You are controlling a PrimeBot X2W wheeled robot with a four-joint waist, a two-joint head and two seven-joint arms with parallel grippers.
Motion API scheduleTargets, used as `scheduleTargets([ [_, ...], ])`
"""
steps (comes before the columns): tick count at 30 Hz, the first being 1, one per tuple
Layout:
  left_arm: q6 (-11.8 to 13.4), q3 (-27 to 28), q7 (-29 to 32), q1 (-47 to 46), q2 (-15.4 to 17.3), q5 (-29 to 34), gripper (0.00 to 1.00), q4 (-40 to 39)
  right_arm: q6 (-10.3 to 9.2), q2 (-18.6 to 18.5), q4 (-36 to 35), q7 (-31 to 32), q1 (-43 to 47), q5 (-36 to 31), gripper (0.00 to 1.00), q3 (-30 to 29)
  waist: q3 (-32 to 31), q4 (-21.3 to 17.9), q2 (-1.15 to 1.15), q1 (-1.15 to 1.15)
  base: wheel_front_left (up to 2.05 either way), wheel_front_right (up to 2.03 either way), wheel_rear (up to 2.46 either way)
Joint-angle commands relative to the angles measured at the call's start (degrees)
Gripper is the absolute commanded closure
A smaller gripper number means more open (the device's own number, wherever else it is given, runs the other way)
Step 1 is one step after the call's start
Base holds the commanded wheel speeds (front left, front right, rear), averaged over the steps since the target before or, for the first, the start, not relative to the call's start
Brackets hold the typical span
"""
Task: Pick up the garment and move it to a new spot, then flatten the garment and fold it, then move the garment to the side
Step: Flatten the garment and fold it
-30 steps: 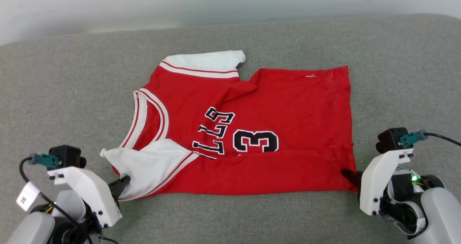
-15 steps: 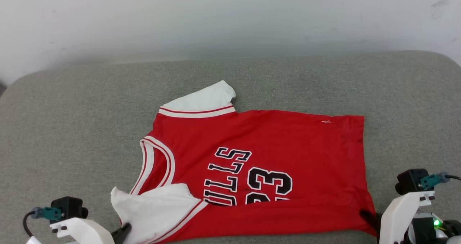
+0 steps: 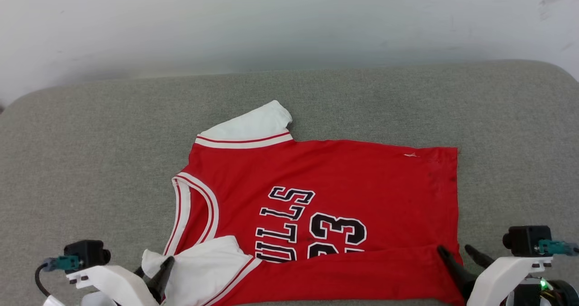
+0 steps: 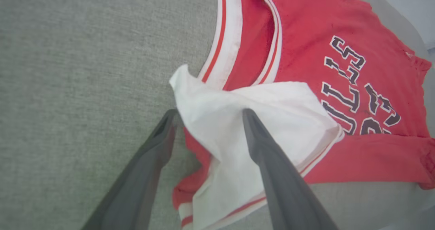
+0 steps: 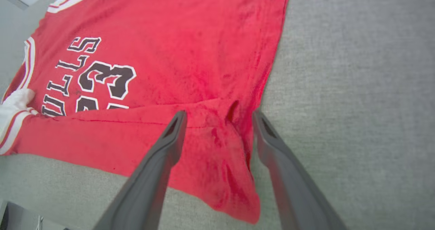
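The garment (image 3: pixel 344 184) is a red jersey with white sleeves and a black "BULLS 23" print. It lies spread on the grey cushion, collar to the left and hem to the right, with its near strip folded up over the bottom of the print. My left gripper (image 3: pixel 154 266) (image 4: pixel 209 116) stands open, its fingers astride the crumpled near white sleeve (image 4: pixel 238 121). My right gripper (image 3: pixel 453 249) (image 5: pixel 219 114) is open too, with the rumpled near hem corner (image 5: pixel 221 145) lying slack between its fingers.
The grey fabric cushion (image 3: pixel 90 161) stretches wide to the left, the right and beyond the garment. A pale wall (image 3: pixel 271 25) rises behind it. The garment's near fold lies close to the cushion's front edge (image 5: pixel 51 186).
Both grippers were shut on the garment's near corners and now stand open, the fabric let go. Earlier the camera tilted, and the far shoulder fold flattened out.
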Motion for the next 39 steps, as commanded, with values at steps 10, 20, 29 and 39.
scheduleTargets([
  [10, 3.07, -0.43, -10.92, -6.59, -0.40, 10.49, 0.00, -4.30, 0.00, 2.91, -3.40, -21.51, -2.60, -9.32, 0.00, -3.00, -0.80, -0.51, 0.00, 0.00, 0.00, 0.00, 0.00],
  [20, 1.37, -2.23, -17.70, -21.98, -3.82, 16.50, 0.00, 0.77, 0.00, 5.16, -8.36, -25.14, -7.87, -12.29, 0.00, -3.15, 6.79, -3.77, 0.00, 0.00, 0.00, 0.00, 0.00],
  [29, -3.24, -2.73, -12.82, -39.81, -2.50, 16.49, 0.00, 10.49, 0.00, 5.10, -8.81, -27.28, -15.48, -12.09, 0.00, -0.79, 15.58, -9.17, 0.00, 0.00, 0.00, 0.00, 0.00],
  [39, -10.07, -7.76, 10.37, -55.76, 2.49, 14.39, 0.00, 21.73, 0.00, 5.67, -7.10, -29.31, -20.27, -12.01, 0.00, 1.38, 21.38, -14.31, 0.00, 0.00, 0.00, 0.00, 0.00],
])
